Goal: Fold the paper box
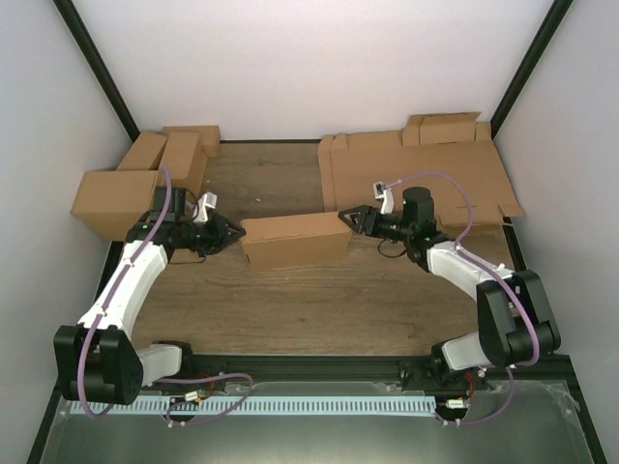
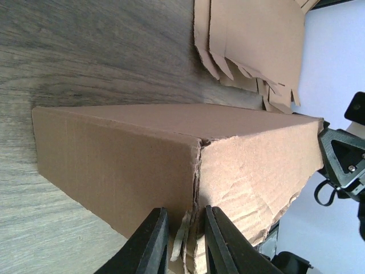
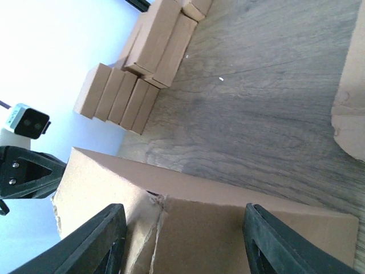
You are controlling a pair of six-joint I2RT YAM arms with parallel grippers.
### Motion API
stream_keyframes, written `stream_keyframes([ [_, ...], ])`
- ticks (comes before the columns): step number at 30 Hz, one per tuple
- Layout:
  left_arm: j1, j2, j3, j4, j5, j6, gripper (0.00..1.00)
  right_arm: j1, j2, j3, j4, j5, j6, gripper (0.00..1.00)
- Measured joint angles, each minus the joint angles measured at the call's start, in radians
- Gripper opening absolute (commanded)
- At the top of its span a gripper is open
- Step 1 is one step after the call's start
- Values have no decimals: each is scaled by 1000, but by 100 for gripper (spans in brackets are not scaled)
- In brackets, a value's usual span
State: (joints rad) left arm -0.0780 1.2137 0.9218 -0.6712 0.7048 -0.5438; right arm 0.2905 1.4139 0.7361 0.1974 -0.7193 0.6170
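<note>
Starting at the left gripper [image 2: 183,220], we see its two black fingers [image 2: 149,242] drawn close together, nipping a thin, ragged edge of cardboard at one end of the paper box [image 2: 125,154]. That end is creased and torn along its corner seam.

At the opposite end, the right gripper [image 3: 183,214] has its fingers [image 3: 97,242] spread wide, one on either side of the box's end panel. We cannot tell whether either finger touches the cardboard.

From above, we see both grippers meeting the box at its short ends, the left one at the left end and the right one at the right end. The left arm [image 1: 126,280] and the right arm [image 1: 484,280] bend in from the near corners of the table [image 1: 290,309].

The box lies on the wooden tabletop near its middle, between the two grippers. Its long side runs left to right, and its panels are raised into a closed, boxlike shape.

Near it, behind and to the right, a pile of flat cardboard sheets [image 1: 416,179] with tabbed edges spreads toward the back wall. At the back left, a cluster of small brown cartons [image 1: 145,184] stands just beyond the left gripper.
</note>
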Motion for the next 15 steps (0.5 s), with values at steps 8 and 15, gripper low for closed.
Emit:
stream_keyframes([
  [8,1,2,-3,-1,11,24,18,-3,12,-216,428,-37,97,63],
  [15,5,-13,-44,81,14,24,21,-16,117,-214,624,-65,175,59],
])
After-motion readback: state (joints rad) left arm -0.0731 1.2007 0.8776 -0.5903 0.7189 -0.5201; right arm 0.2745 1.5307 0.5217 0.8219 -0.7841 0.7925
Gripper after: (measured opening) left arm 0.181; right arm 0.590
